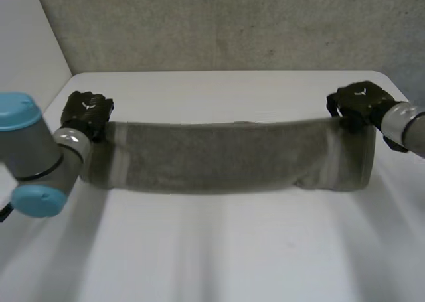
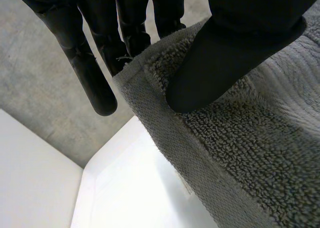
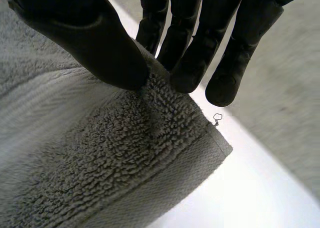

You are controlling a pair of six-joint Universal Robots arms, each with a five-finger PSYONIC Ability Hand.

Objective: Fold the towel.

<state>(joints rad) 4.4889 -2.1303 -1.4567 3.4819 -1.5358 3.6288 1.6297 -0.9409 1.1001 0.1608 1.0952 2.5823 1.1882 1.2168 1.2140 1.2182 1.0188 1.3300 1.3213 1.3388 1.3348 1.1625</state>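
White surface (image 1: 219, 249) before a grey wall (image 1: 219, 23): we see the grey towel (image 1: 219, 156) stretched between 2 hands and hanging over it. Our left robot hand (image 1: 86, 113) pinches one upper corner between thumb and fingers, and our right robot hand (image 1: 355, 103) pinches the other likewise

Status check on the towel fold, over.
Left hand and right hand each pinching a top corner of the towel. Towel hanging stretched between them over the table. No obstacle seen.
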